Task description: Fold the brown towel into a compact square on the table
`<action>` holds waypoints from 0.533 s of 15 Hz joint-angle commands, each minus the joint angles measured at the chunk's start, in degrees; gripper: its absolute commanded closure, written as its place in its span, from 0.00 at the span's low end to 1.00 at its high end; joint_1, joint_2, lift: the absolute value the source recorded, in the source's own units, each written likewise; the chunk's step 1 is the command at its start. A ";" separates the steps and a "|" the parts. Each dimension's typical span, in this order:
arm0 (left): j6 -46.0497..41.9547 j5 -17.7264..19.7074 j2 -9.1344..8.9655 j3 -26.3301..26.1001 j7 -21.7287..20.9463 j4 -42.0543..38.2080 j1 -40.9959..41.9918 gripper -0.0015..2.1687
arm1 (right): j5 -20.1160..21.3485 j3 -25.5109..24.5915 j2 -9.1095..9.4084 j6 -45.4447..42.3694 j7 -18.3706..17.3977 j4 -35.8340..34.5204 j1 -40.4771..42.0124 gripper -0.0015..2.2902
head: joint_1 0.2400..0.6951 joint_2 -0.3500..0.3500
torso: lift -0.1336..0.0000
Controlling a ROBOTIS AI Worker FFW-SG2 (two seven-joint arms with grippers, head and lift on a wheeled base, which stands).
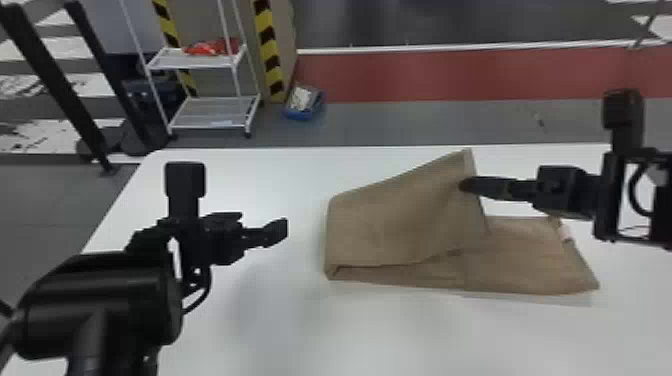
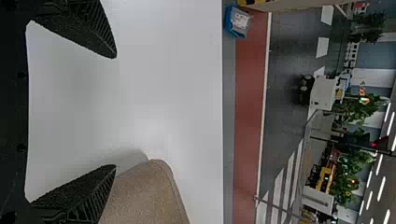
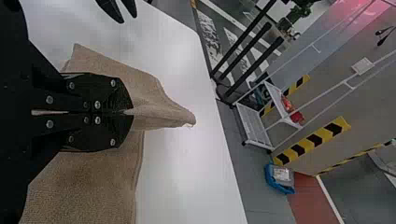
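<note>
In the head view my right gripper (image 1: 467, 185) is shut on the raised edge of the brown towel (image 1: 395, 225), whose upper layer is lifted and folded over toward the right. The towel's lower layer lies flat on the table to the right, with a pale tag at its far edge. The right wrist view has the gripper (image 3: 128, 112) pinching the towel (image 3: 154, 100), a corner poking out past the fingertips. My left gripper (image 1: 282, 231) is left of the towel, above the table. In the left wrist view this gripper (image 2: 116, 112) stands open, the towel's rounded corner (image 2: 144, 196) near one finger.
The white table (image 1: 280, 330) extends around the towel, its far edge beyond both grippers. On the floor behind stand a white shelf rack (image 1: 212, 112) with a red item, a blue bin (image 1: 304, 103) and striped posts. Dark posts (image 1: 95, 90) rise at the far left.
</note>
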 commanded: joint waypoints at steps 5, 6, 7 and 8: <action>0.00 -0.19 -0.15 -0.44 0.00 1.27 -0.28 0.02 | -0.20 -1.20 -2.05 0.12 0.62 -0.44 5.63 0.72 | 1.00 0.60 | 0.07; 0.00 -0.28 -0.15 -0.61 0.00 1.27 -0.28 0.02 | -0.46 -1.02 -2.05 0.12 0.71 -0.61 5.80 0.72 | 1.00 0.59 | 0.07; 0.00 -0.28 -0.15 -0.79 -0.09 1.27 -0.28 0.02 | -0.72 -0.94 -1.97 0.12 0.88 -1.93 5.80 0.72 | 1.00 0.59 | 0.07; 0.00 -0.28 -0.15 -0.96 -0.09 1.19 -0.19 0.02 | -1.08 -0.58 -1.97 0.12 0.88 -3.69 5.80 0.72 | 1.00 0.59 | 0.07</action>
